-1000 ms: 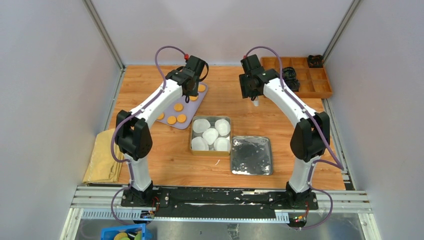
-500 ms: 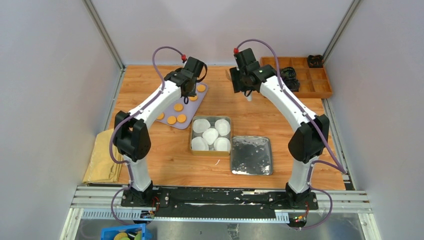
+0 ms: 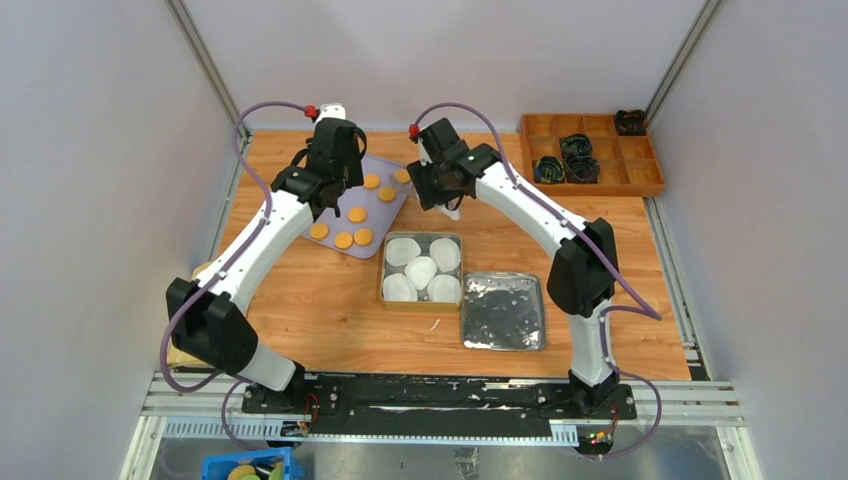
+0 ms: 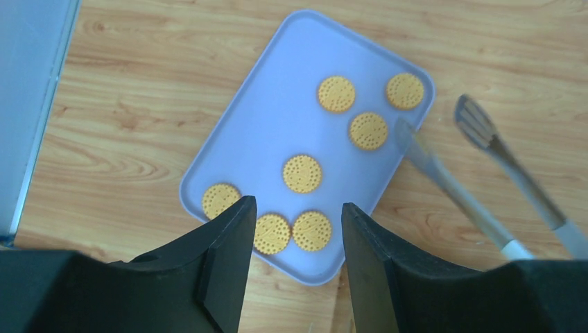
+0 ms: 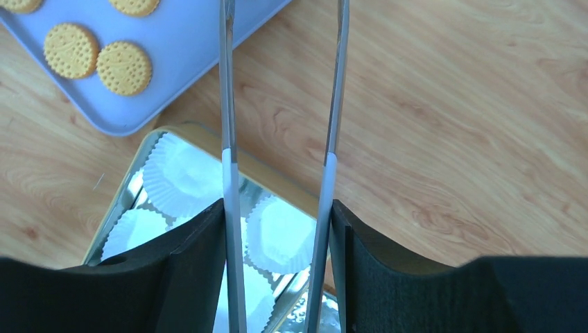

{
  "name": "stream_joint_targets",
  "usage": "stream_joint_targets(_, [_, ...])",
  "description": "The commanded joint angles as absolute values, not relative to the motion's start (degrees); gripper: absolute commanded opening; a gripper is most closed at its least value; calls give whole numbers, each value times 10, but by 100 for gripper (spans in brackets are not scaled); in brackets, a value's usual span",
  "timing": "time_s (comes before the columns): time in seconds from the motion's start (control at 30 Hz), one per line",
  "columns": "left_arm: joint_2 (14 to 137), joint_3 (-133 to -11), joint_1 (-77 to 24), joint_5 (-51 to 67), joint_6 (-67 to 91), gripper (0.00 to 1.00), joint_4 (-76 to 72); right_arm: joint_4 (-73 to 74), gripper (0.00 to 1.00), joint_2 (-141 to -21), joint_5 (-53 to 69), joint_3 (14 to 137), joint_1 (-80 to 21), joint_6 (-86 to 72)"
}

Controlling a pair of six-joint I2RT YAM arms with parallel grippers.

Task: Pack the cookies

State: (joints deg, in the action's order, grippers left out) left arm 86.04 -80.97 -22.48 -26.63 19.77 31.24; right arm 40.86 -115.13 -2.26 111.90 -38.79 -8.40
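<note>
Just to the near right of the square tin [image 3: 383, 272], a silvery lid [image 3: 503, 312] is lying flat on the wooden worktop [image 3: 330, 300], close beside the tin's corner. Well to the left of the tin, a folded yellow cloth [image 3: 205, 320] is lying at the worktop's edge. The tin is holding five white paper cups [image 3: 421, 270].

Just beyond the tin's far left corner, a lavender tray [image 4: 277, 90] is sitting at an angle. Seven cookies [image 4: 302, 173] are lying flat on it, all outside the tin. The left end effector [image 4: 295, 209] is hovering above the tray's side farther from the tin, its fingers spread and gripping nothing.

Over the tin's far edge, the right end effector [image 5: 277, 208] is pinching the handles of metal tongs [image 5: 227, 104]. The tongs' arms are standing apart, pointing away from the tin, and one tip is reaching the tray's edge beside a cookie. Whether it is touching, I cannot tell.

Far to the right of the tin, at the back, a wooden divided box [image 3: 590, 160] is holding dark items.
</note>
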Motion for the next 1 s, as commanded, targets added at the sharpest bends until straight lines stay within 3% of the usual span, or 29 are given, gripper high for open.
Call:
stream_joint_targets(0.0, [849,-795,-228,-268,190,54,293,395,55,-1142,11,1104,-406,-87])
stream_joint_targets(0.43, [838,-779,-228,-273,188,54,290,394,54,-1192,34,1114,-444,-98])
stream_joint_targets(0.97, [826,-777,-228,-272,180,54,286,401,55,-1247,-40,1154,-443,-104])
